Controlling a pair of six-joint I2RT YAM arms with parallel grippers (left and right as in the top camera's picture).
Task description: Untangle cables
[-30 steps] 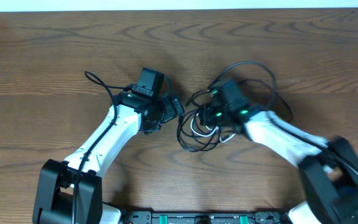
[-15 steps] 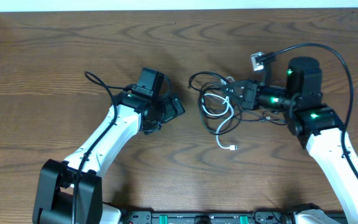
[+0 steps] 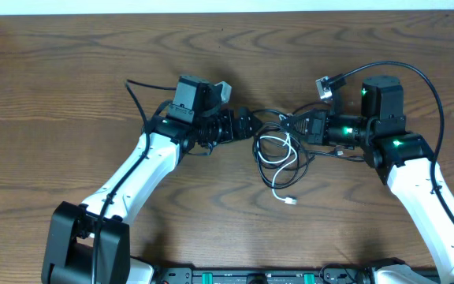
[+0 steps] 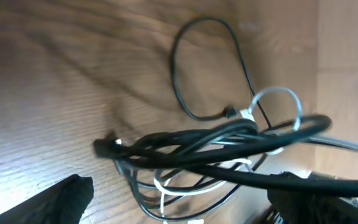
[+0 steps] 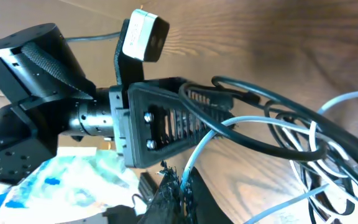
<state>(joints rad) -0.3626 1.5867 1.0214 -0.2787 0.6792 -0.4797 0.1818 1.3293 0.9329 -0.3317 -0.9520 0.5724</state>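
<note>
— Stretching between two robot arms over the middle of a wooden table (image 3: 69, 63), the cables (image 3: 270, 150) form one knotted bunch. Who has hold of them?

— The right gripper (image 3: 293, 124). From overhead it sits clamped on the white cable at the bunch's right edge. The right wrist view shows its fingertips (image 5: 178, 190) pressed close together, with a pale cord running right up to them.

— And the left gripper (image 3: 244, 124)?

— Spread wide, grasping nothing. In the left wrist view its two dark fingers (image 4: 58, 202) stand at opposite bottom corners, with the tangle stretched across the space ahead of them. Overhead, its tips are just beside the bunch's left edge. Whether they touch a strand, I cannot tell.

— Where is the white cable (image 3: 277, 182)?

— Looped through the black ones at the centre. It then trails toward the arms' bases, and its small plug (image 3: 291, 200) dangles above the wood, apart from both arms.

— Anything more?

— One black loop (image 4: 174, 71) shows against the boards beyond the bundle, seen from the left wrist.
</note>
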